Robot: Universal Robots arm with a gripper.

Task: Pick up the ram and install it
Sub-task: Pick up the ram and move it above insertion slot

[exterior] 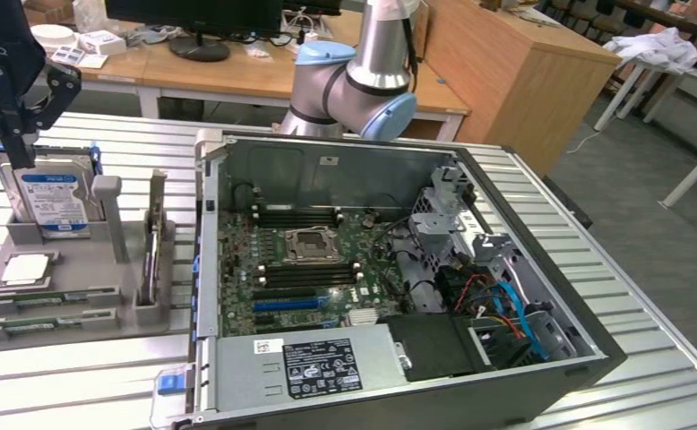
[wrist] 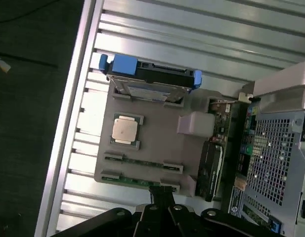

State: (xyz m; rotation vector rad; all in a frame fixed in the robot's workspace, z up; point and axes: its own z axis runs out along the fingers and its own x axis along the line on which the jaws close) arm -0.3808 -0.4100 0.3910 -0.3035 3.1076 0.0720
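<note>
Gripper (exterior: pixel 14 148) hung at the exterior view's left, fingers pressed together w/ nothing held. The ram (exterior: pixel 40 325) stood well below it, on its long edge in the outermost slot of the grey holder (exterior: pixel 91 315), apart from the fingertips. A twin stick (exterior: pixel 52 296) lay just beside it.

Risks, as I judged them:
- Shut fingers would butt the stick's top edge, not straddle it.
- The sticks lay close, so spread fingers might snag the twin or the holder's clips.
- The hard drive (exterior: pixel 55 193) stood upright right under the gripper — a straight drop could hit it.
- A thin board gripped off-centre could tilt and miss its slot.

Also below the gripper was the CPU (exterior: pixel 26 269), between drive and sticks. Further from the gripper, an upright card (exterior: pixel 154 246) stood on the holder's far edge — between gripper and open PC case (exterior: pixel 528 296). The case wall (exterior: pixel 205 233) was in the way too. Beyond it, on the motherboard (exterior: pixel 279 269), were the memory slots (exterior: pixel 301 215), w/ cables and a drive cage (exterior: pixel 451 210) near them.
</note>
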